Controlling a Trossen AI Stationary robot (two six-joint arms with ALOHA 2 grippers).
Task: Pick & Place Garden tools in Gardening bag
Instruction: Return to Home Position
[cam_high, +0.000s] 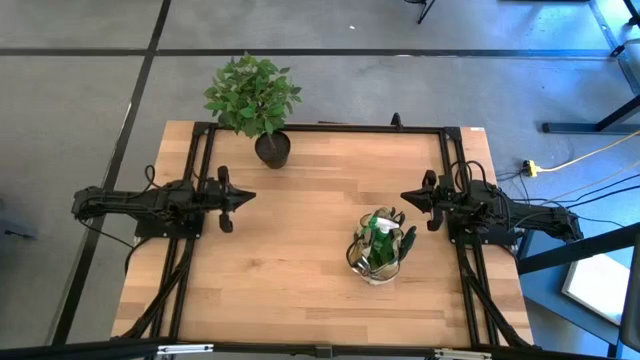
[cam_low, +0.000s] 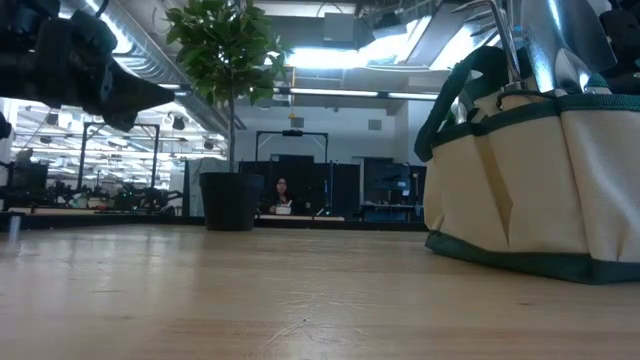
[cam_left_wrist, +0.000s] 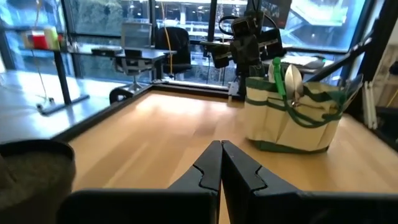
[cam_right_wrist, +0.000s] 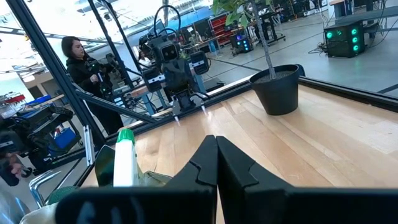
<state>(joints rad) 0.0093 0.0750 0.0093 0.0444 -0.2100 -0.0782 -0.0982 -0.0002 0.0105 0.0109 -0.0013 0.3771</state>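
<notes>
The gardening bag (cam_high: 377, 248), tan with green trim, stands on its base right of the table's middle. Garden tools stick up out of it: a green spray bottle (cam_left_wrist: 275, 73) and metal tool heads (cam_left_wrist: 293, 81). The bag also shows in the low view (cam_low: 540, 190). My left gripper (cam_high: 246, 197) is shut at the table's left side and holds nothing; its fingers (cam_left_wrist: 221, 163) point level toward the bag. My right gripper (cam_high: 405, 196) is shut at the right side, just far of the bag, and holds nothing (cam_right_wrist: 216, 158).
A leafy plant in a black pot (cam_high: 271, 148) stands near the table's far edge, left of centre. Bare wooden tabletop (cam_high: 290, 270) lies between the arms and toward the near edge. A person (cam_right_wrist: 81, 59) stands beyond the table in the right wrist view.
</notes>
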